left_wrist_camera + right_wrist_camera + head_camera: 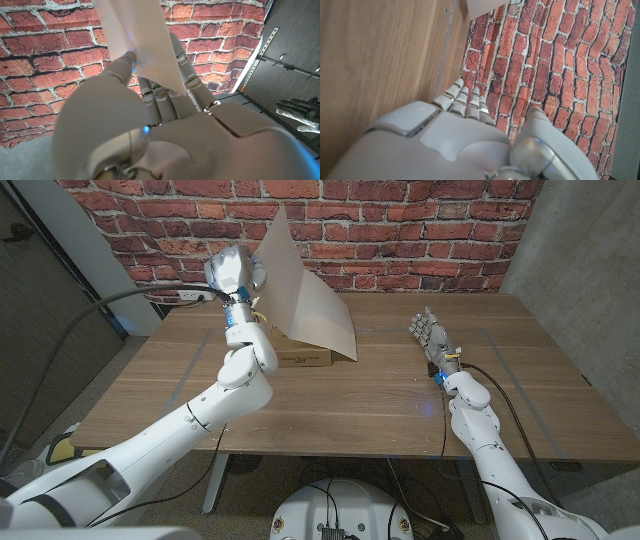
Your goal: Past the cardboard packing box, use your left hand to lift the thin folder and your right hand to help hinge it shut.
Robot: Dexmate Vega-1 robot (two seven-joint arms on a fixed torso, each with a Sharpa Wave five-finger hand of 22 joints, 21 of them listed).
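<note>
My left hand (236,273) is raised above the table's back left and pinches the upper edge of the thin tan folder (308,295). The folder's sheet stands steeply tilted, its lower corner down by the flat cardboard box (300,359) that lies under it. In the left wrist view the pale sheet (136,35) runs between the thumb and fingers of my left hand (160,115). My right hand (431,336) stands over the table at the right, fingers straight and apart, holding nothing, well clear of the folder. In the right wrist view my right hand (465,132) points toward the brick wall.
The brick wall (420,220) runs close behind the table (380,410). A socket strip (190,295) with a dark cable sits at the back left. A concrete wall (590,270) stands to the right. Bare wood lies between box and right hand.
</note>
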